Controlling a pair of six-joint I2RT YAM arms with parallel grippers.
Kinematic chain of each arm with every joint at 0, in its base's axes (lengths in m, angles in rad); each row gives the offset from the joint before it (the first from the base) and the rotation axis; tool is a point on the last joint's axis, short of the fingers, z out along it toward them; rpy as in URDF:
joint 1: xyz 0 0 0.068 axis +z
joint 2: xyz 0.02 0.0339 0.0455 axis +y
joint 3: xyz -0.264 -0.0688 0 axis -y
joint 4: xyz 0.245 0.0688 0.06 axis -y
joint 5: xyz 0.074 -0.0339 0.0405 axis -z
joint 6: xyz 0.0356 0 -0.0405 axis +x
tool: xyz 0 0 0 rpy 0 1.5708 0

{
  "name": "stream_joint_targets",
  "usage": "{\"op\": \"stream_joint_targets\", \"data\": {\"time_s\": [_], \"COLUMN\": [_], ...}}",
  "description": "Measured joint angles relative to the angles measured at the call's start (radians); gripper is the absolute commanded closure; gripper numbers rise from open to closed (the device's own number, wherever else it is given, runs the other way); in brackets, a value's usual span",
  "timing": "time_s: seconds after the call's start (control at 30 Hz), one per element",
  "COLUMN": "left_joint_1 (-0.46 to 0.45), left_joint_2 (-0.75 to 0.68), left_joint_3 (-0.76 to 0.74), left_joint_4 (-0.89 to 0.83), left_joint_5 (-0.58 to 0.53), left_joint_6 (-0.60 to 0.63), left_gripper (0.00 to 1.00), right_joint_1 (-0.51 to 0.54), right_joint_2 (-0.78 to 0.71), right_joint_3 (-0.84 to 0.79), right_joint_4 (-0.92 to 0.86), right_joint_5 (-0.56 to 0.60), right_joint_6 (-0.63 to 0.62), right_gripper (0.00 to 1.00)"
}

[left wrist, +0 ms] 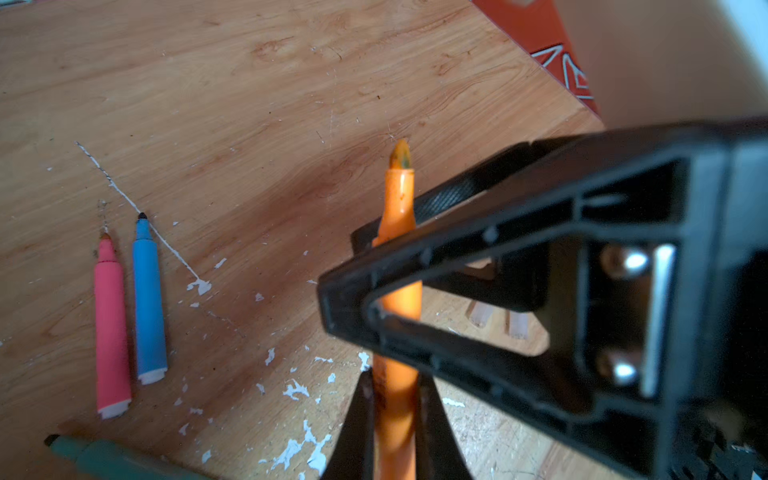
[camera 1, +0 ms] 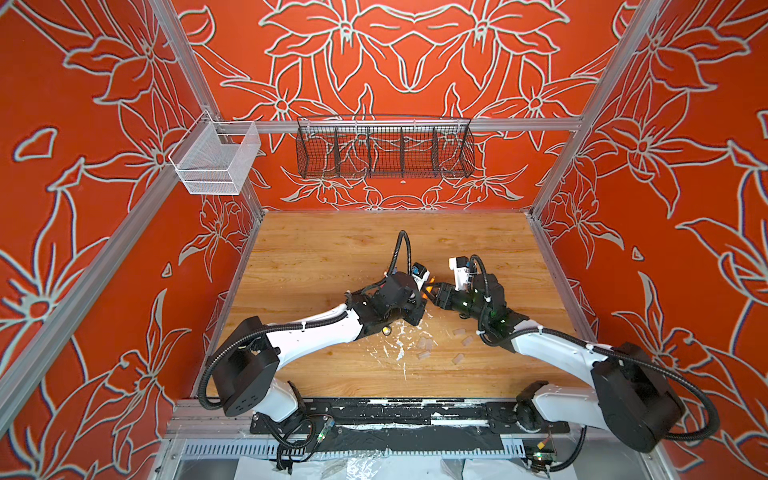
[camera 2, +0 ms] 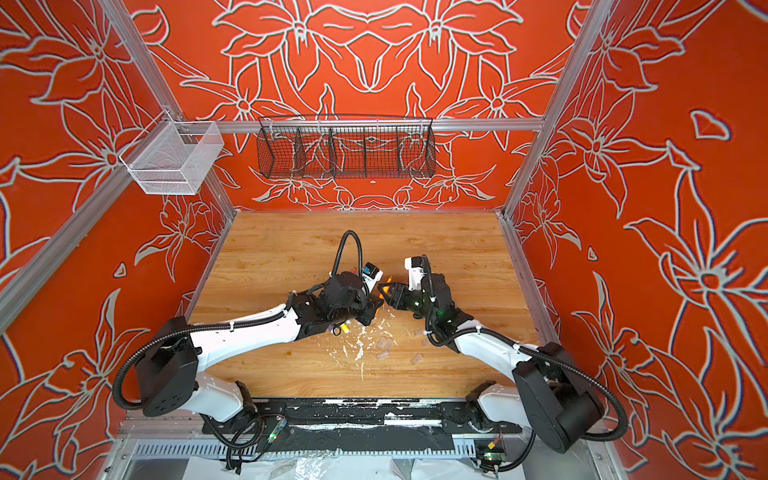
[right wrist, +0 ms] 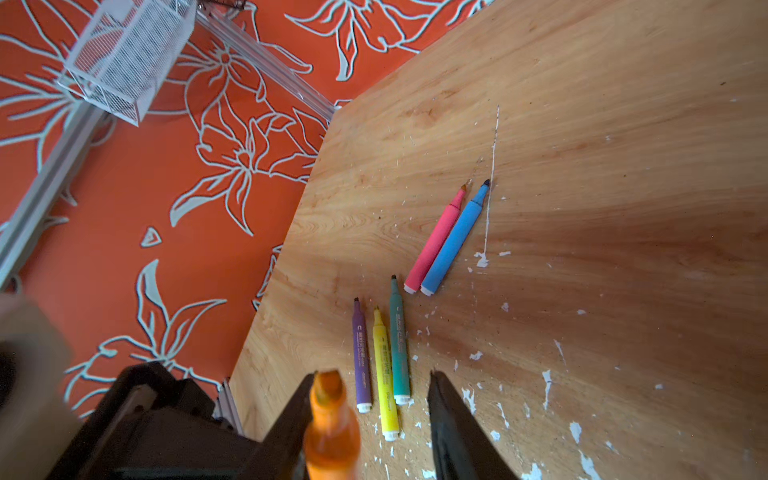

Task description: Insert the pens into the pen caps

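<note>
My left gripper (left wrist: 395, 378) is shut on the barrel of an orange pen (left wrist: 397, 257), which points tip-first toward my right gripper (right wrist: 372, 376). The right jaws stand open around the pen's tip end (right wrist: 332, 415). The pen rests against one finger and the other finger is well apart. In both top views the two grippers meet above mid-table (camera 1: 430, 291). Pink (right wrist: 436, 241), blue (right wrist: 455, 241), green (right wrist: 400, 340), yellow (right wrist: 384, 374) and purple (right wrist: 361, 357) pens lie uncapped on the table. Several clear pen caps (camera 1: 459, 332) lie loose near the front right. No cap is in either gripper.
White paint flecks (camera 1: 399, 345) scatter the wooden table (camera 1: 332, 249) near the front. A white mesh basket (camera 1: 216, 160) and a black wire basket (camera 1: 384, 149) hang on the rear rails. Orange patterned walls close in three sides.
</note>
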Motion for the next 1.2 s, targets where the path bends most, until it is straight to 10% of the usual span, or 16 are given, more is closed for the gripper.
{"op": "stream_joint_targets", "data": {"time_s": [0.2, 0.57, 1.2], "left_joint_1": [-0.008, -0.01, -0.014], "left_joint_2": [0.005, 0.006, 0.006], "left_joint_3": [0.0, 0.0, 0.0], "left_joint_4": [-0.007, -0.006, -0.002], "left_joint_5": [0.005, 0.005, 0.009], "left_joint_6": [0.006, 0.013, 0.022], "left_gripper": [1.0, 1.0, 1.0], "right_joint_1": [0.013, 0.013, 0.011], "right_joint_2": [0.02, -0.06, -0.063], "right_joint_3": [0.004, 0.003, 0.003], "right_joint_4": [0.016, -0.037, -0.049], "right_joint_5": [-0.009, 0.045, 0.082], "right_joint_6": [0.009, -0.005, -0.006], "right_gripper": [0.8, 0.68, 0.88]}}
